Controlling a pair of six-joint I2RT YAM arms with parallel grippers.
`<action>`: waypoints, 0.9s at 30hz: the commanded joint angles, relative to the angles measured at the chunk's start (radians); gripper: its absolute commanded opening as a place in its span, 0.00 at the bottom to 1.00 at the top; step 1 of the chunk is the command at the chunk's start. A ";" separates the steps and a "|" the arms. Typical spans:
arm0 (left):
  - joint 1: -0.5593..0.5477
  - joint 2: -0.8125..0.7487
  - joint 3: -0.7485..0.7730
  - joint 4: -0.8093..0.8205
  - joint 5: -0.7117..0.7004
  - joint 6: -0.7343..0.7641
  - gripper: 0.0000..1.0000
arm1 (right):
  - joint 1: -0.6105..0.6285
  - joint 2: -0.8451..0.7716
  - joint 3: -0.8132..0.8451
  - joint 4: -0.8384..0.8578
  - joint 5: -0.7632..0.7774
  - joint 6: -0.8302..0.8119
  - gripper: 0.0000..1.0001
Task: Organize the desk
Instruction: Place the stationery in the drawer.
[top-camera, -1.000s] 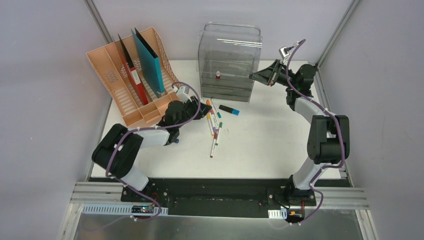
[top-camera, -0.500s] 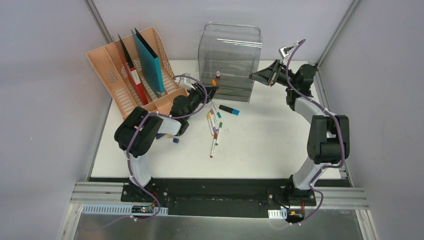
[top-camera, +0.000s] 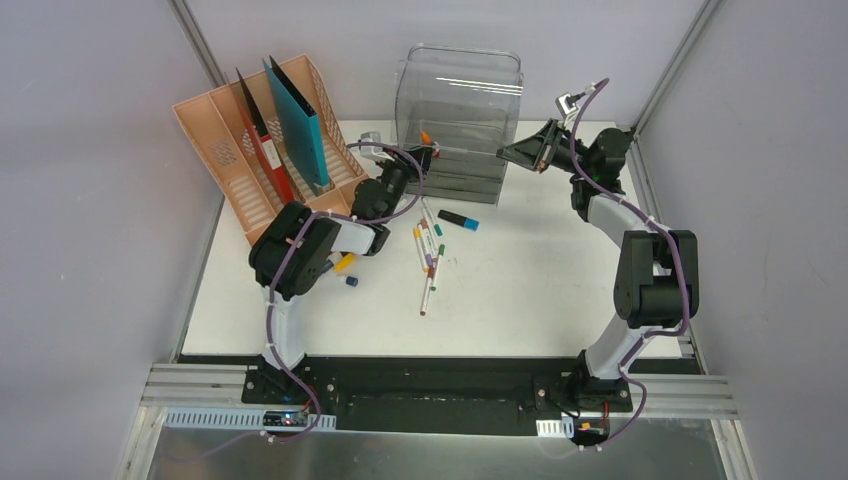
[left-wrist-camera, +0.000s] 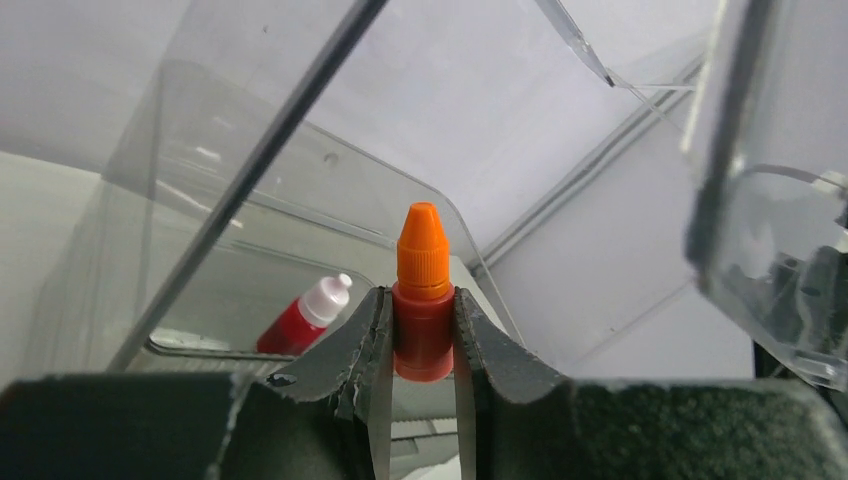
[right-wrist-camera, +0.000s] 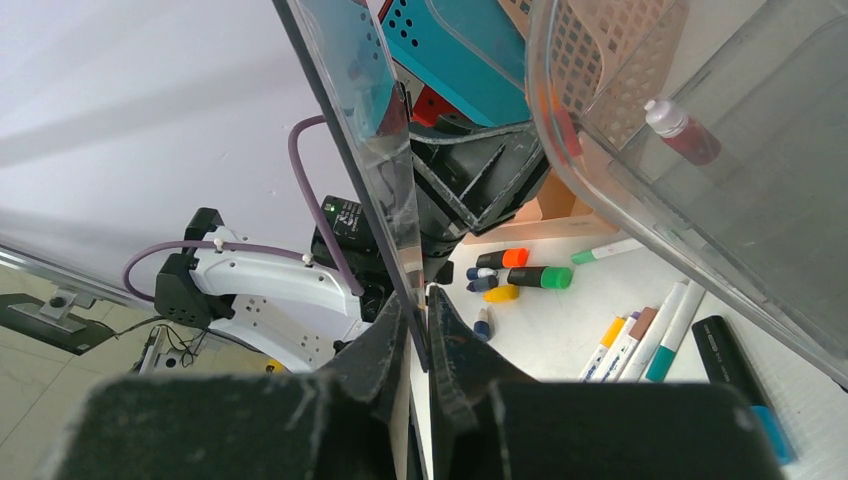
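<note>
Left fingers (left-wrist-camera: 370, 335) are clamped tight on a little orange-capped bottle (left-wrist-camera: 423, 300), its cap poking out past the tips. They hold it up off the table, right at the left front of the clear box (top-camera: 460, 110). Just beyond, inside the box, a red bottle (left-wrist-camera: 300, 322) with a white cap stands upright. On the other side, right fingers (right-wrist-camera: 447, 340) are pinched shut on a thin clear edge of the box. Under it all, the white table (top-camera: 560, 270) runs from the arm bases out to the back wall. The box sits at its far middle, and the peach rack (top-camera: 225, 150) at far left has a teal folder (top-camera: 298, 120) and a red folder (top-camera: 265, 150) standing in it. Markers (top-camera: 430, 245) lie scattered in front of the box, with a few small bits beside the left arm.
</note>
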 joint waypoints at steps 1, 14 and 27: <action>0.006 0.024 0.065 0.103 -0.066 0.106 0.02 | 0.015 -0.004 0.018 0.011 0.001 0.020 0.06; -0.022 0.070 0.131 0.072 -0.178 0.421 0.08 | 0.017 0.004 0.018 0.010 0.001 0.020 0.06; -0.037 0.097 0.168 0.030 -0.220 0.507 0.39 | 0.017 0.006 0.018 0.010 -0.001 0.020 0.06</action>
